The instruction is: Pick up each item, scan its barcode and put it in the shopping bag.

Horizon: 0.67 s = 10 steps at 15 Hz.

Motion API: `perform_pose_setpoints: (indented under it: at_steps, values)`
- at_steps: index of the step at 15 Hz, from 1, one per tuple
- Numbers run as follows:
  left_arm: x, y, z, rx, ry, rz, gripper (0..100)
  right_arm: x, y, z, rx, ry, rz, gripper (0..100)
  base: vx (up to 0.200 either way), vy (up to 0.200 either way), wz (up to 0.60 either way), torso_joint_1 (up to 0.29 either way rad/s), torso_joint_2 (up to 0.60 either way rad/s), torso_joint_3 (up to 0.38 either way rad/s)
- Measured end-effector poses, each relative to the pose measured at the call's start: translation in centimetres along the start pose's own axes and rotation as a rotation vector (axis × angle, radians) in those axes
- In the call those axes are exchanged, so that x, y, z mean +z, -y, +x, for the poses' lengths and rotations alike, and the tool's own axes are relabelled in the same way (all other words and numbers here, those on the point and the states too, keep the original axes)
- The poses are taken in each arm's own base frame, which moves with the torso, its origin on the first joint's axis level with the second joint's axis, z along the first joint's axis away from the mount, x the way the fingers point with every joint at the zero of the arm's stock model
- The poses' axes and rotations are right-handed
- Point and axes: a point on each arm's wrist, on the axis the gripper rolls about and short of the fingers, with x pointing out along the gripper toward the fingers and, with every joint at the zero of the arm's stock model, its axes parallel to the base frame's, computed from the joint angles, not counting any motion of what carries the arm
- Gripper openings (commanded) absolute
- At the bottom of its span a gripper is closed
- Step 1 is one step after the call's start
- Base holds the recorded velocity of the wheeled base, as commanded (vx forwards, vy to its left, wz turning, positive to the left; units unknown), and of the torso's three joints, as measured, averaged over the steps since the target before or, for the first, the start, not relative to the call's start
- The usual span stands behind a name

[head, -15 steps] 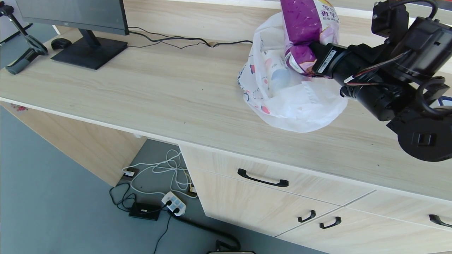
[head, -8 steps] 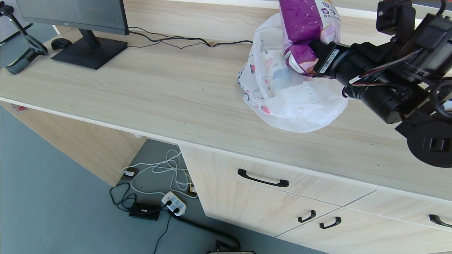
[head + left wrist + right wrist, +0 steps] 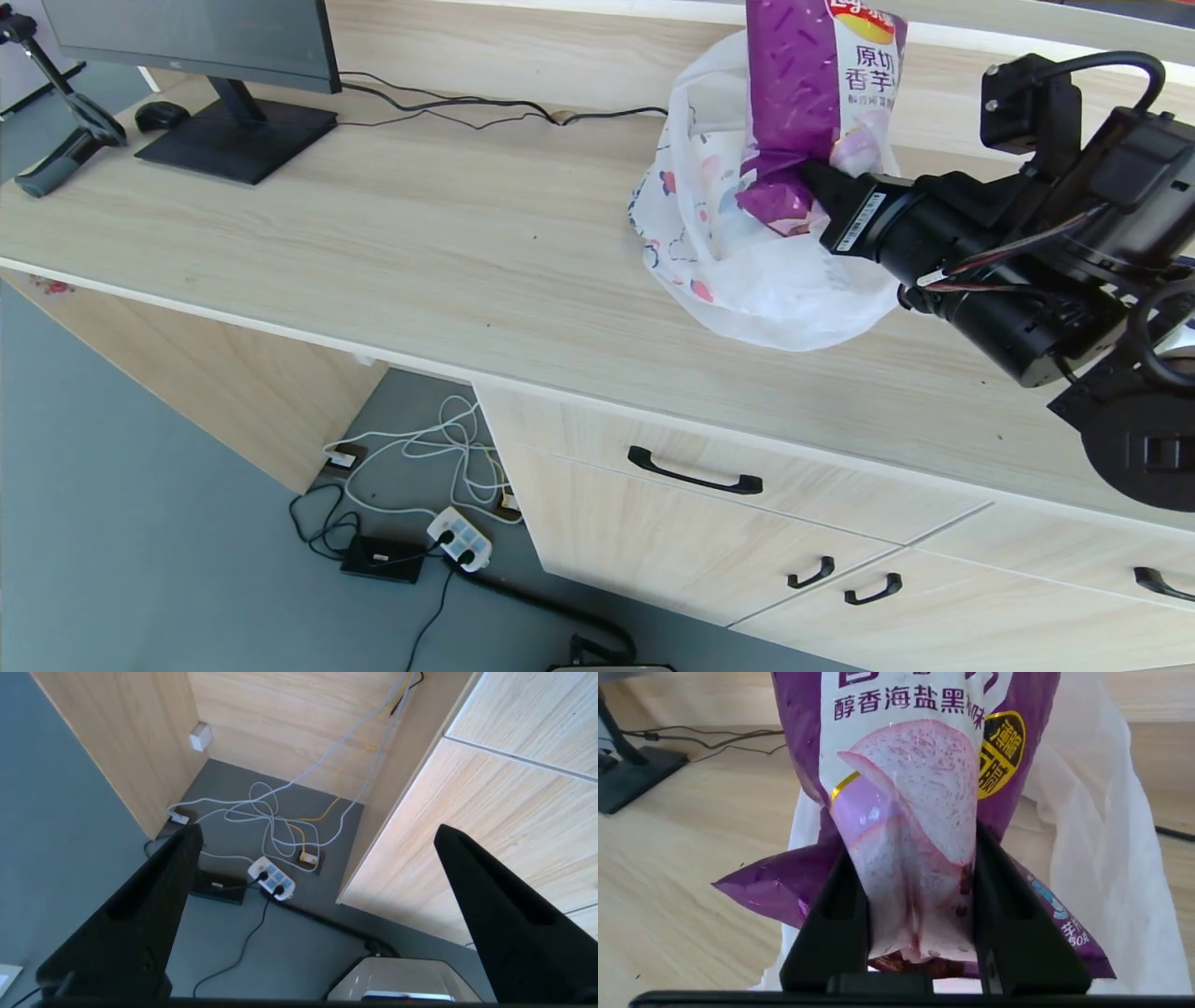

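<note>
Our right claw point(image 3: 920, 919) pinches the lower end of the purple chip bag point(image 3: 810, 84), upright over the white shopping bag point(image 3: 695, 229) near the far edge of the bench point(image 3: 420, 243); we should lower it straight into the mouth before releasing.

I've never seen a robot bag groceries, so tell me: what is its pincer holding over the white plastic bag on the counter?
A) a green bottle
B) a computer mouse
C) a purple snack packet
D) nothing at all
C: the right pincer is clamped on the lower end of the purple snack packet, held at the opening of the shopping bag.
</note>
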Motion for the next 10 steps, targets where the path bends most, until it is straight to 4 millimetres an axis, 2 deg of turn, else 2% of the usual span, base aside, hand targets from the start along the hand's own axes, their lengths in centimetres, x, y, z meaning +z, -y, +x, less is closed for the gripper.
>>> perform_pose_setpoints:
  at_steps: [10]
  values:
    - [0.0,0.0,0.0,0.000,0.000,0.000,100,1.4,-0.2,0.4,0.005,0.058,0.031,100,0.000,0.000,0.00,0.000,0.00,0.000]
